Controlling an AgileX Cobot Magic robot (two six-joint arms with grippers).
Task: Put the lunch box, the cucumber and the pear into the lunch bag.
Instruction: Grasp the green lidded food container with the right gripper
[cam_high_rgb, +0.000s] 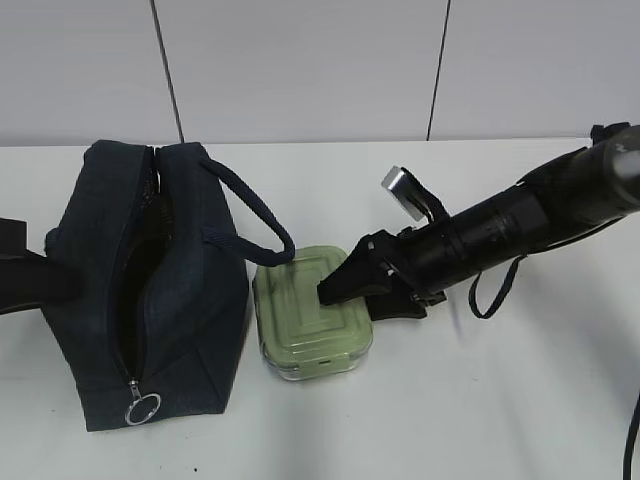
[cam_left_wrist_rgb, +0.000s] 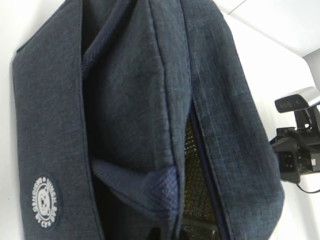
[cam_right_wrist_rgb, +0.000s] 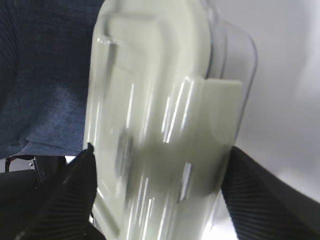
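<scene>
The navy lunch bag (cam_high_rgb: 190, 330) stands on the left with its top zipper open and mesh lining showing (cam_left_wrist_rgb: 195, 165). The pale green lunch box (cam_high_rgb: 300, 325) rests on the table against the bag's right side. My right gripper (cam_high_rgb: 350, 295) hangs over it, open, with one black finger over the lid (cam_right_wrist_rgb: 155, 125) and the other at the box's right side. My left gripper (cam_left_wrist_rgb: 168, 235) is pressed up to the bag's left side, shut, with a strap of the bag (cam_left_wrist_rgb: 135, 185) running down into it. The cucumber and the pear are out of view.
The bag's other loop handle (cam_high_rgb: 255, 215) arches over toward the lunch box. A metal ring pull (cam_high_rgb: 143, 408) hangs at the bag's near end. The white table (cam_high_rgb: 500, 400) stretches right and forward, with a wall behind it.
</scene>
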